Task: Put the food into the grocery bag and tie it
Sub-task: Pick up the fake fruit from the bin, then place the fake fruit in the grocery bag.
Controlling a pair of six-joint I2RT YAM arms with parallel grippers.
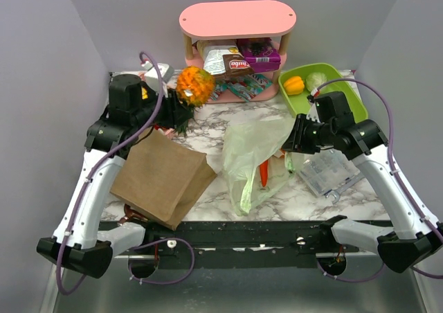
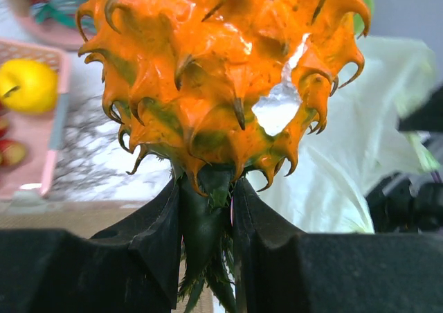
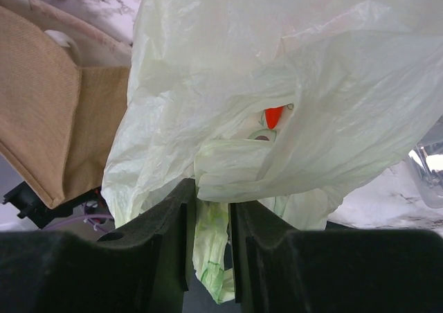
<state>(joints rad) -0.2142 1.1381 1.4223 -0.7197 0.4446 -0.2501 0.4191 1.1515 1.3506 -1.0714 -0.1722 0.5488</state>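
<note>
My left gripper (image 1: 176,109) is shut on the green leafy crown of an orange spiky pineapple toy (image 1: 194,85), held up at the back left; in the left wrist view the fruit (image 2: 221,70) fills the frame above my gripper (image 2: 208,216). The pale-green grocery bag (image 1: 252,154) lies at the table's middle with an orange carrot (image 1: 264,173) showing through it. My right gripper (image 1: 294,138) is part open at the bag's right edge; in the right wrist view a strip of bag (image 3: 291,70) is between my gripper's fingers, with the carrot (image 3: 273,115) visible inside.
A stiff brown paper bag (image 1: 163,178) lies at the left front. A pink shelf (image 1: 237,19) at the back holds a snack pack (image 1: 228,62) and a purple box (image 1: 259,53). A green tray (image 1: 346,84) holds an orange pepper (image 1: 294,85). A clear plastic container (image 1: 329,174) lies right.
</note>
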